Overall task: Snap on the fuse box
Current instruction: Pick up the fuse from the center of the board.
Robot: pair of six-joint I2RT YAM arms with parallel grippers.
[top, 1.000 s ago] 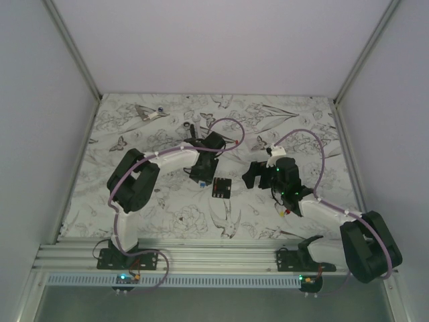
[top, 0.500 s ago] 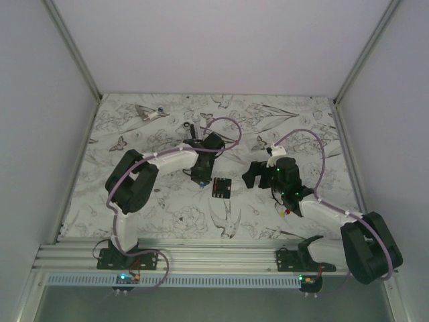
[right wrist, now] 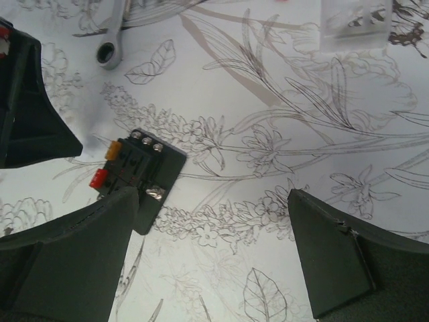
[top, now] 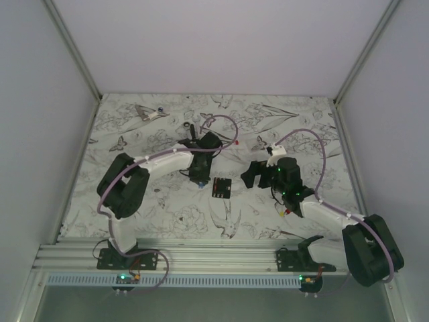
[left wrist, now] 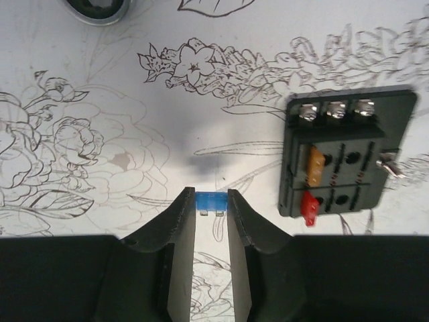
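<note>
The fuse box (top: 221, 187) is a small black box lying flat mid-table. In the left wrist view it (left wrist: 345, 154) shows three screws, an orange fuse and a red fuse. It also shows in the right wrist view (right wrist: 144, 171). My left gripper (top: 200, 176) hovers just left of the box, shut on a small blue fuse (left wrist: 211, 201) held at the fingertips (left wrist: 184, 208), prongs toward the camera. My right gripper (top: 253, 176) is open and empty just right of the box, and in the right wrist view (right wrist: 213, 201) its left finger overlaps the box's near corner.
A metal wrench lies behind the box (top: 186, 125), its ring end visible in the right wrist view (right wrist: 109, 52) and the left wrist view (left wrist: 99, 8). A clear plastic cover (right wrist: 355, 20) lies farther back right. A small white part (top: 151, 113) sits at the back left.
The left arm's elbow has swung left and lower, and its gripper has shifted slightly left with the blue fuse still held. The right arm and fuse box have barely moved.
</note>
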